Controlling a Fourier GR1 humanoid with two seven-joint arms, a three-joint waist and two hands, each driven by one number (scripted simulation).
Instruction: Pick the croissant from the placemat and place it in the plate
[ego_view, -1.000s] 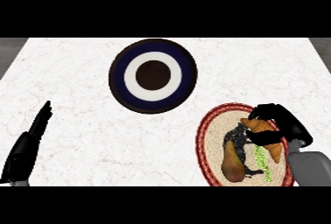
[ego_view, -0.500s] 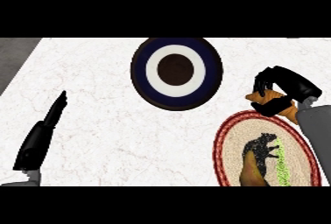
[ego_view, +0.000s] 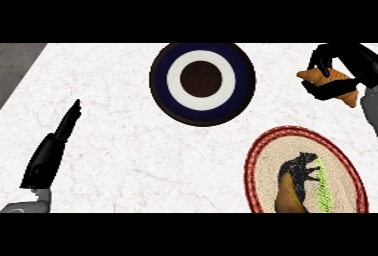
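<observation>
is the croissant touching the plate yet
Apart. The head view shows the croissant held in the right hand, with bare counter between it and the plate.

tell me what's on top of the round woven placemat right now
A pear rests on the round woven placemat with the red rim; the mat's printed animal picture shows. The golden croissant is held in the right hand's fingers, off the mat.

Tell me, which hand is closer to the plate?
Right. The right hand, holding the croissant, is just right of the plate; the left hand rests farther off, lower left.
</observation>
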